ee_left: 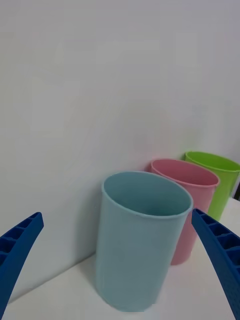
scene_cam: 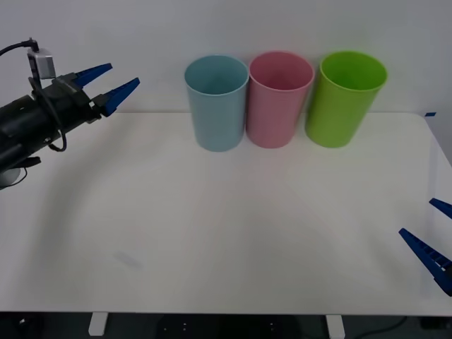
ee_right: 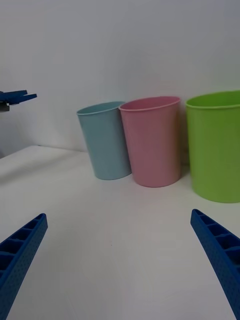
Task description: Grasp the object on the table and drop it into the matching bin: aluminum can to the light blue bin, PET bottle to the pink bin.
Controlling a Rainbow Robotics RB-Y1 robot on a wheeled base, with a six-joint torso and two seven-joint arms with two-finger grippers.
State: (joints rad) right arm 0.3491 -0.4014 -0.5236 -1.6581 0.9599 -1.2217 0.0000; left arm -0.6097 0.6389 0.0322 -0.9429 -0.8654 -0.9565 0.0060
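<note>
The light blue bin (scene_cam: pixel 216 103) stood upright at about 12 o'clock, at the far edge of the white surface (scene_cam: pixel 212 233). The pink bin (scene_cam: pixel 278 99) stood upright touching its 3 o'clock side, both open-topped.

standing in a tight row along the far edge of the table (scene_cam: pixel 212 233): light blue bin (scene_cam: pixel 216 102), pink bin (scene_cam: pixel 278 99) and lime green bin (scene_cam: pixel 345 97), touching or nearly so, blocking passage between them. lying bare across the wide near and middle tabletop, leaving free passage from both sides. opening upward, all three rims unobstructed.
</note>
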